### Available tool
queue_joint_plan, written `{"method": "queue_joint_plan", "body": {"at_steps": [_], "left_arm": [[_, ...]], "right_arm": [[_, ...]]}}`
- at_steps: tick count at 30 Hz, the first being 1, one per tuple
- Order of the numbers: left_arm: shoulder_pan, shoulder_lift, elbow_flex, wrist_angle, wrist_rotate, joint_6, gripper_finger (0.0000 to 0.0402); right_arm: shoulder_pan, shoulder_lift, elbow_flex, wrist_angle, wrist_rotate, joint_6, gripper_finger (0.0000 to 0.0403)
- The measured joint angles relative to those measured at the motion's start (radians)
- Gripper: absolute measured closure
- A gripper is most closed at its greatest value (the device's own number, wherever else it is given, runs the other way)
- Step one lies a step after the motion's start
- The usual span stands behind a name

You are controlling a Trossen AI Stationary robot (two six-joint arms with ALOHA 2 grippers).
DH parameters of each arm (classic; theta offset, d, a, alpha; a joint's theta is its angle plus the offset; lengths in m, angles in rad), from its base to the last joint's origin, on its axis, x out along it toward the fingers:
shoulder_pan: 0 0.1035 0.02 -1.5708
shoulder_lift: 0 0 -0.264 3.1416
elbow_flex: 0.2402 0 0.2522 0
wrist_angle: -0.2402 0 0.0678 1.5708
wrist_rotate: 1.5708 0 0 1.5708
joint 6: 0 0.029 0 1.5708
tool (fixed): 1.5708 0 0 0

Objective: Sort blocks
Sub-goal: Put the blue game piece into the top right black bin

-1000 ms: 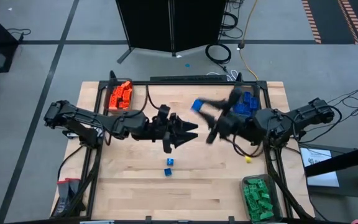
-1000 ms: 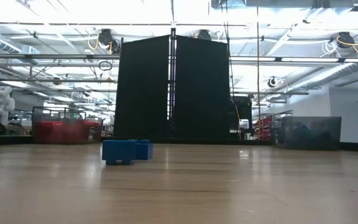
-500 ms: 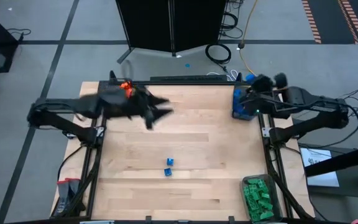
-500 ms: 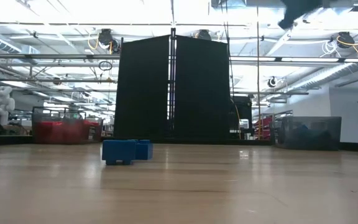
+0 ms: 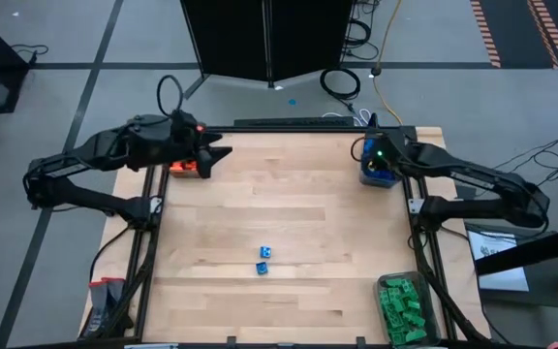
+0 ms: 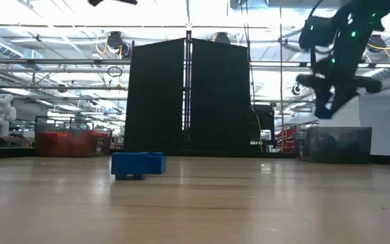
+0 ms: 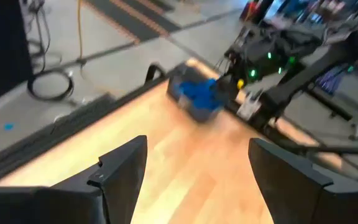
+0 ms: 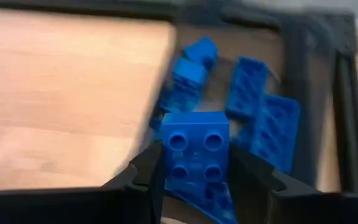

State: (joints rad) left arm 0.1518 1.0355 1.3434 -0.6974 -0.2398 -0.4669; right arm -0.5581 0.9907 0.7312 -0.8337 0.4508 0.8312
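Observation:
Two small blue blocks (image 5: 263, 260) lie side by side at the table's middle; they also show in the low view (image 6: 137, 165). My right gripper (image 5: 371, 155) hangs over the blue bin (image 5: 384, 176) at the far right, shut on a blue four-stud block (image 8: 194, 152). More blue blocks (image 8: 263, 118) lie in that bin. My left gripper (image 5: 216, 155) is open and empty (image 7: 194, 180), above the far left by the orange bin (image 5: 182, 168). My right gripper pinches the blue block by two opposite sides (image 8: 166, 155) between its two fingers (image 8: 148, 171). The fingers slant down from above. The block's studded face is turned toward the wrist camera, and the block hangs clear above the blue bin.
A bin of green blocks (image 5: 402, 307) stands at the near right corner. A black frame (image 5: 289, 126) runs along the table's far edge and down both sides. Bare wood lies all around the two loose blocks.
My left gripper has drawn back from the table's middle toward the far left corner, by the orange bin, staying open. My right gripper has carried the blue block from the middle toward the far right, rolled, and come down over the blue bin.

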Motion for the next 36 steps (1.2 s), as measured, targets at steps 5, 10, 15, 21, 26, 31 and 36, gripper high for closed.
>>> {"method": "queue_joint_plan", "body": {"at_steps": [5, 10, 15, 21, 26, 31, 36], "left_arm": [[-0.012, 0.003, -0.029, -0.058, 0.003, -0.025, 0.0121], [-0.026, 0.007, -0.066, -0.056, 0.005, -0.051, 0.0121], [-0.037, 0.008, -0.103, -0.054, 0.008, -0.052, 0.0121], [-0.049, 0.029, -0.113, -0.052, 0.069, -0.023, 0.0120], [-0.150, 0.111, -0.113, -0.050, 0.082, 0.082, 0.0120], [-0.292, 0.286, -0.113, -0.023, 0.081, 0.157, 0.0120], [-0.459, 0.483, -0.113, 0.093, 0.071, 0.171, 0.0120]], "right_arm": [[-0.058, 0.058, -0.007, -0.022, -0.008, -0.010, 0.0282], [-0.090, 0.100, -0.007, -0.024, -0.015, -0.061, 0.0262], [-0.110, 0.121, -0.007, -0.029, -0.070, -0.113, 0.0161], [-0.109, 0.107, 0.028, -0.029, -0.093, -0.206, 0.0107], [-0.083, 0.070, 0.166, -0.029, -0.095, -0.333, 0.0118], [-0.050, 0.033, 0.339, -0.030, -0.146, -0.419, 0.0126], [-0.001, 0.007, 0.464, -0.039, -0.195, -0.460, 0.0126]]}}
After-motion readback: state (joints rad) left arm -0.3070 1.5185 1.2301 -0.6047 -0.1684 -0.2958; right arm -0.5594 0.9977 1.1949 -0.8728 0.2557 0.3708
